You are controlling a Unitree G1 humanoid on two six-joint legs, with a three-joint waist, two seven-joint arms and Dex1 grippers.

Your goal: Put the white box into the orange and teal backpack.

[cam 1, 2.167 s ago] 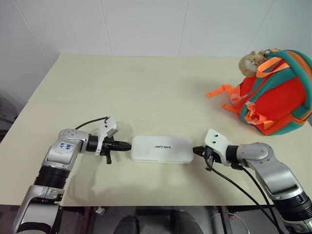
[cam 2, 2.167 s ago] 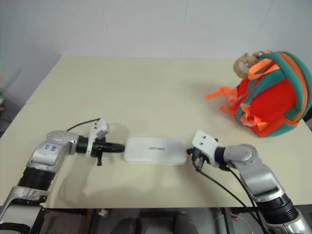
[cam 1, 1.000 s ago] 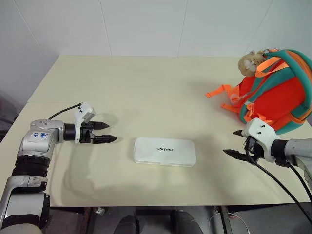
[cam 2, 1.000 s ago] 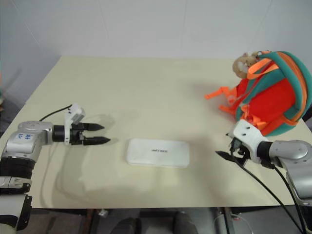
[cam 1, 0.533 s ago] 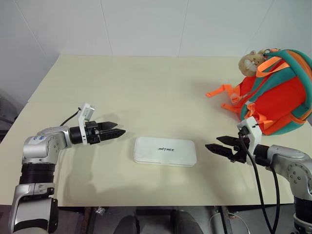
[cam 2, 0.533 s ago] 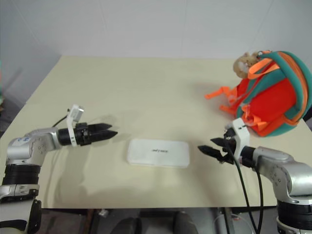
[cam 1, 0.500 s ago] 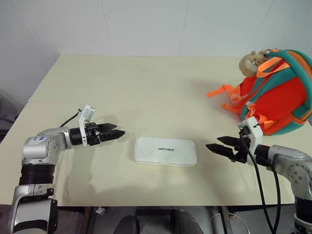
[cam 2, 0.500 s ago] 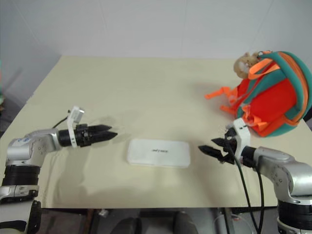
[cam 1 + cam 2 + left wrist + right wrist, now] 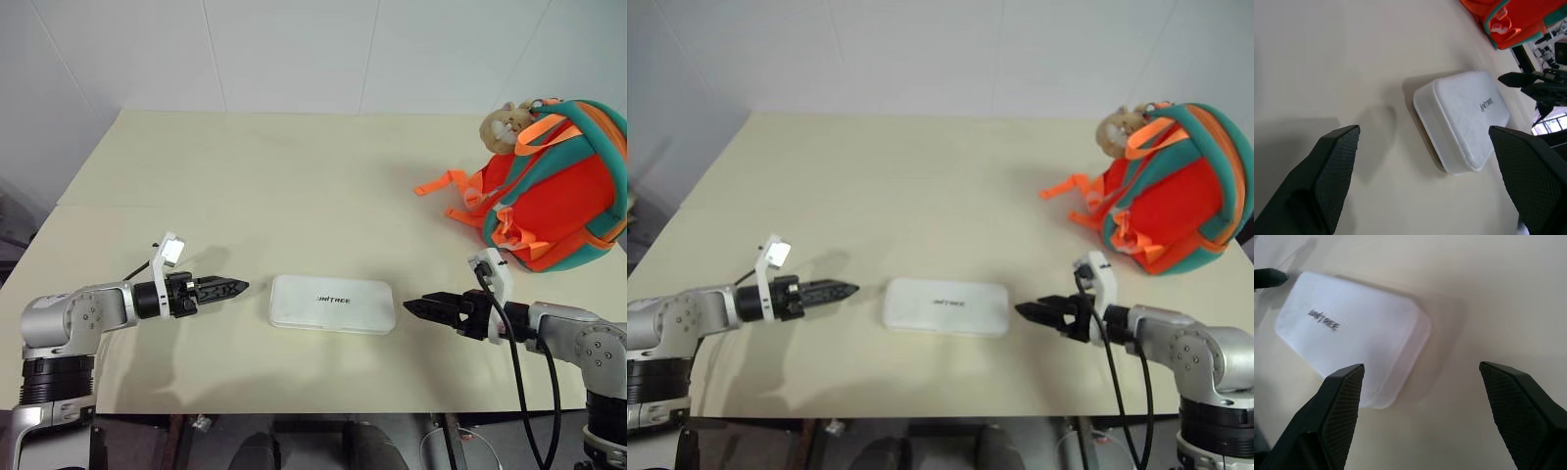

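Tabletop white box (image 9: 333,304), "UNITREE" lettering

a plain lab-like test room: bare cream table (image 9: 294,176) against white panelled wall (image 9: 294,49)

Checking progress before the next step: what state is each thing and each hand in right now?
white box: lid shut, flat on the table, held by nothing.
orange and teal backpack: upright at the table's far right; opening not visible.
left hand: open, just off the box's left end.
right hand: open, just off the box's right end.
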